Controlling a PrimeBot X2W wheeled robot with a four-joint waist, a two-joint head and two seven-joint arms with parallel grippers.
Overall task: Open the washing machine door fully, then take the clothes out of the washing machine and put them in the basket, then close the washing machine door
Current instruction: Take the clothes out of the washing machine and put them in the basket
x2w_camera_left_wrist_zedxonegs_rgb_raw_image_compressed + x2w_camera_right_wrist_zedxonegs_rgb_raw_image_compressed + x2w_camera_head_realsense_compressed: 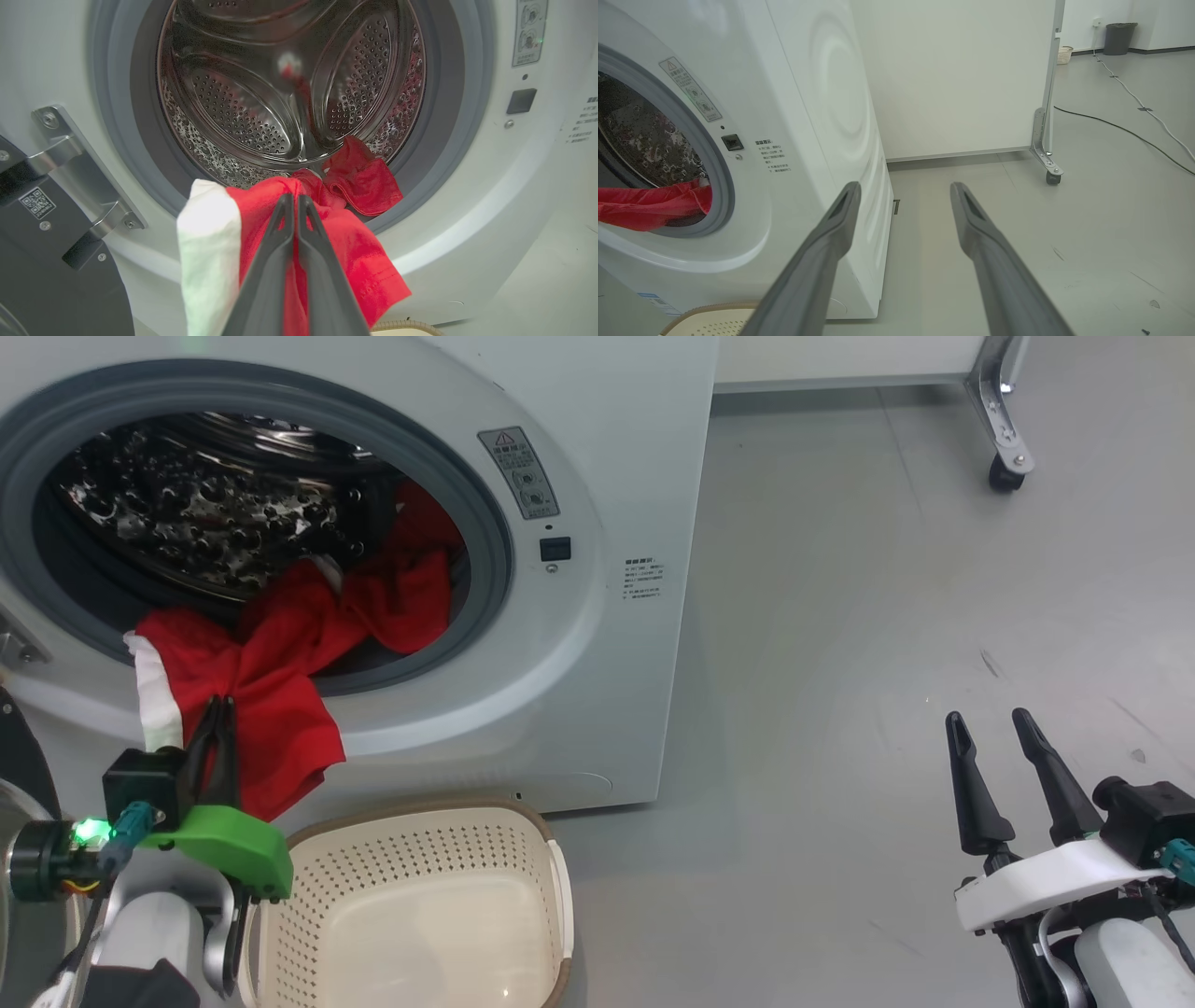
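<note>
The washing machine (616,448) stands open, its steel drum (289,93) bare at the back. The washing machine door (56,280) is swung out to the left on its metal hinge. Red clothes (280,653) with a white part spill from the drum over the grey rubber ring and hang down the front. My left gripper (219,709) is shut on the hanging red cloth (355,247), fingertips just below the drum's lip. The cream basket (551,896) sits on the floor right under the opening. Far to the right, my right gripper (990,719) hangs open over bare floor, holding nothing.
A white panel on a metal castor leg (1004,457) stands behind and to the right of the machine. Cables (1134,130) run over the grey floor beyond it, with a dark bin (1120,37) by the far wall. Open floor lies right of the machine.
</note>
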